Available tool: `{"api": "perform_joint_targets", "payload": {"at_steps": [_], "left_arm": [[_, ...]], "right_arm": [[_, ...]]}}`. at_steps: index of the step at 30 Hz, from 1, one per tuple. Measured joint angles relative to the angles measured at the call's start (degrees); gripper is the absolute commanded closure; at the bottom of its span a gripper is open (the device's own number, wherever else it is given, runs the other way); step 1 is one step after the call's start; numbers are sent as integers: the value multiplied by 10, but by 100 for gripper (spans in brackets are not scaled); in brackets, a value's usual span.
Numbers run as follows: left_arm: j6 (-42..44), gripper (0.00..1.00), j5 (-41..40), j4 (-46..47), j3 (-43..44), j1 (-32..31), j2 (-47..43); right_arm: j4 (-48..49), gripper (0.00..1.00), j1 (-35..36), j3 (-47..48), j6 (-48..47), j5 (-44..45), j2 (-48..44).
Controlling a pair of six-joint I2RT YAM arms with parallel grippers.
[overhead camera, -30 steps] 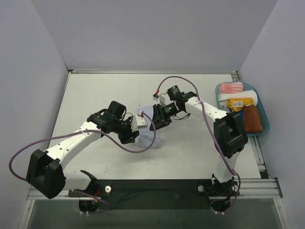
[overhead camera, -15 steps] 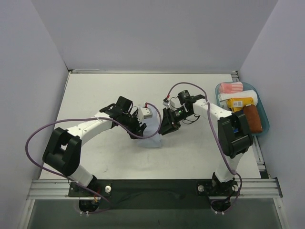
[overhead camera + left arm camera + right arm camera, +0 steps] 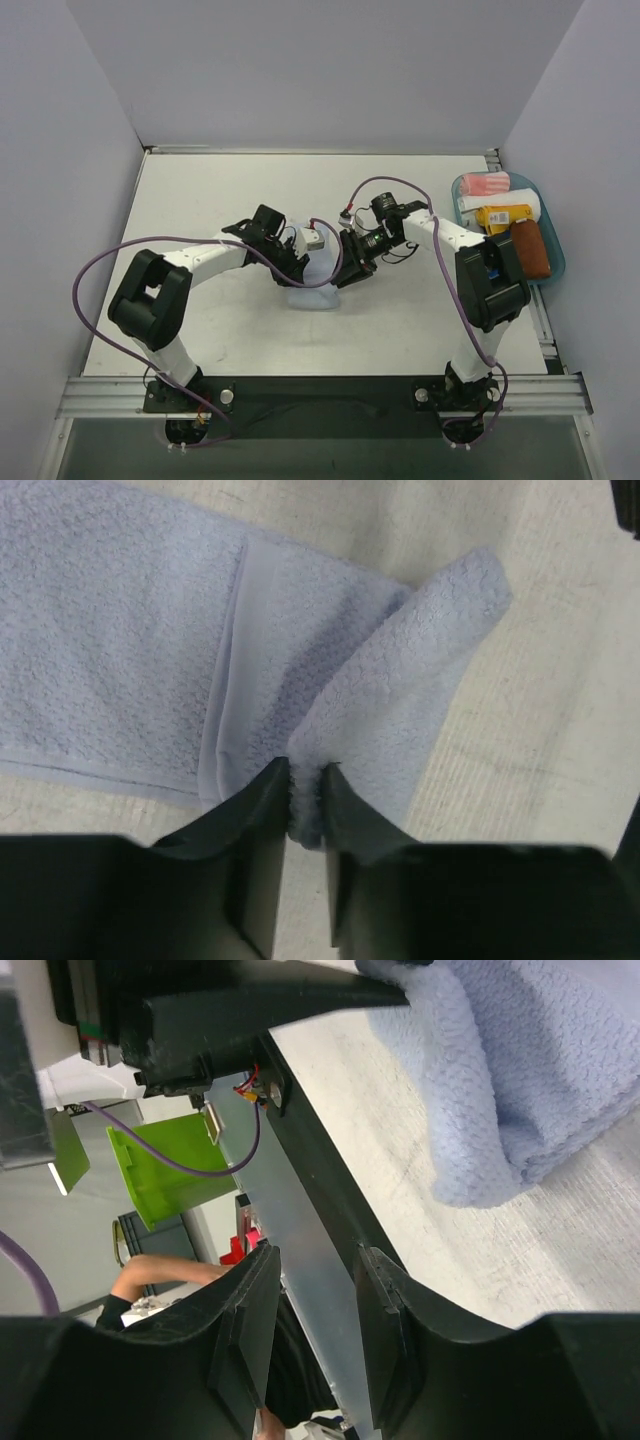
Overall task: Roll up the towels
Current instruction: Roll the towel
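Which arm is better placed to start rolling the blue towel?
Left. The left gripper pinches a lifted edge of the light-blue towel between its jaws, so it looks ready to turn that edge over. The right gripper stands open and empty near the towel, gripping nothing.

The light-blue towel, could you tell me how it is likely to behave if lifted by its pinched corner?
The light-blue towel will probably drape limply: its corner curls over where the left gripper pinches it. Its fuzzy terry likely resists slipping from the grip. It looks light, lying thin on the table.
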Motion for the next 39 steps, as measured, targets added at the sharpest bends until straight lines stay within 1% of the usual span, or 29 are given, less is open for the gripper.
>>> {"api": "perform_joint_targets", "payload": {"at_steps": [1,5,11,16,17,19,23,27,29,31,33,35,36,38,39], "left_arm": [[0,85,5,-2,0,2,0],[-5,100,21,-16,3,21,-1],[-13,100,36,-50,7,45,7],[-35,100,57,-56,27,62,65],[-40,100,64,-56,28,66,75],[-50,100,80,-57,33,77,84],[-63,100,92,-60,40,93,93],[-71,100,98,-60,40,96,96],[-72,100,100,-59,40,96,97],[-73,100,100,-58,39,96,97],[-73,91,100,-56,38,96,97],[-71,77,102,-53,35,97,97],[-71,64,104,-51,33,99,96],[-70,56,106,-48,25,102,87],[-68,46,104,-49,19,103,78]], "right_arm": [[0,64,0,0,0,0,0],[0,65,1,0,1,0,0],[0,69,19,14,8,3,3],[12,72,56,33,20,7,28],[15,74,61,33,24,8,33],[24,76,72,33,35,11,45],[55,80,80,32,66,17,82],[111,84,76,28,113,23,126],[139,87,73,23,140,33,138],[158,93,71,23,158,53,145],[168,95,71,23,169,83,150],[167,96,70,25,173,105,156],[166,96,71,27,174,111,160],[160,96,71,32,176,115,165],[157,96,72,35,176,117,167]]}}
